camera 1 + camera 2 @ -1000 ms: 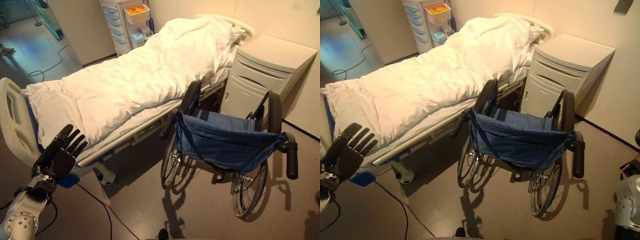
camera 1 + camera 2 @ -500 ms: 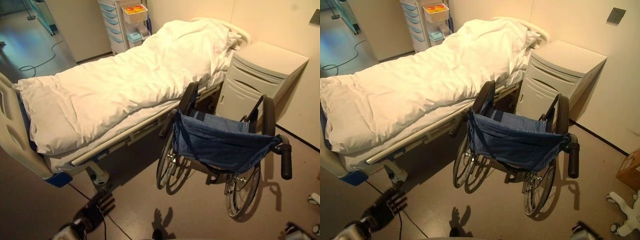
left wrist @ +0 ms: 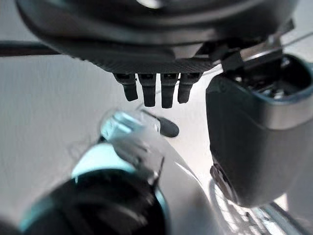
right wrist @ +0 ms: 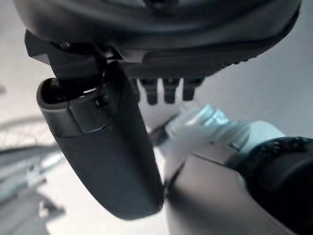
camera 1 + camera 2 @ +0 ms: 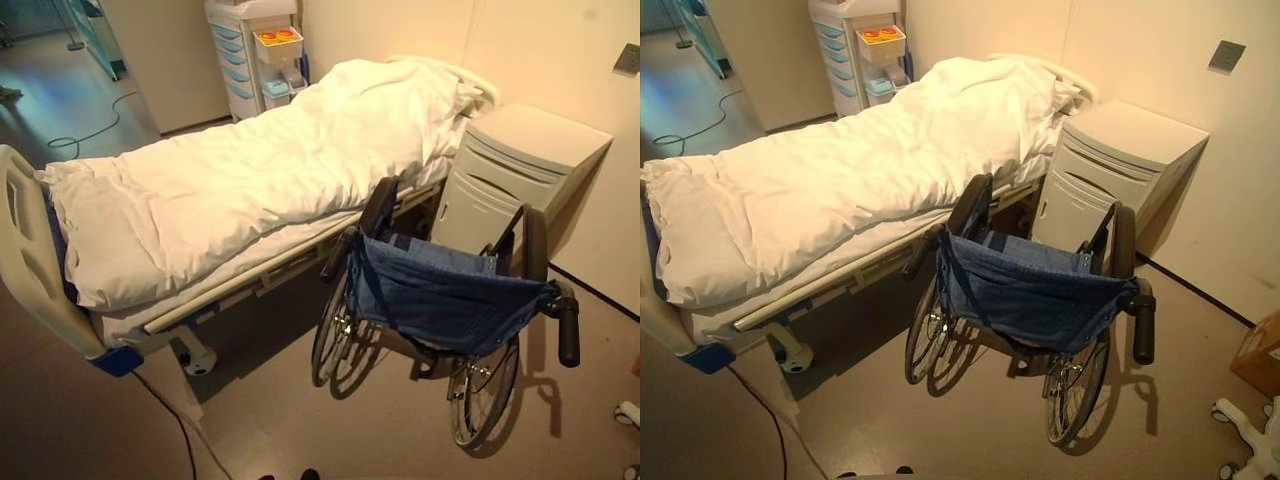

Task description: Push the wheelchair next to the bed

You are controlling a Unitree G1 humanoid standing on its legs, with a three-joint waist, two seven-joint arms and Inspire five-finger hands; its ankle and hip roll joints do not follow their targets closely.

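Now the left robot hand [image 3: 156, 90] hangs down at the robot's side, seen from its wrist camera with its fingers [image 3: 149, 93] straight and relaxed, holding nothing, the pale floor [image 3: 54, 122] past them; the right robot hand [image 4: 166, 90] hangs the same way, fingers loose and empty, thumb standing out beside them. A second ago the left robot hand was raised in front of the bed's foot end, half a second ago it was low near the floor, and it has since dropped out of the head camera's sight, so both arms have come away from the work. Outward from there, the wheelchair [image 5: 445, 300] stands on the floor with its blue sling back facing the robot, its left wheel [image 5: 333, 335] close against the side rail of the bed [image 5: 250, 170], near the bed's head end, and its front tucked toward the pale bedside cabinet [image 5: 510, 170] at the wall. Its right push handle [image 5: 568, 335] sticks out free, untouched. It sits at a slight angle to the bed rather than square with it. A white duvet [image 5: 840, 170] covers the mattress, and a drawer trolley [image 5: 855, 50] stands beyond the bed's far side. With the chair parked beside the bed and both hands lowered and empty, the task looks finished, or all but so, in my judgement.
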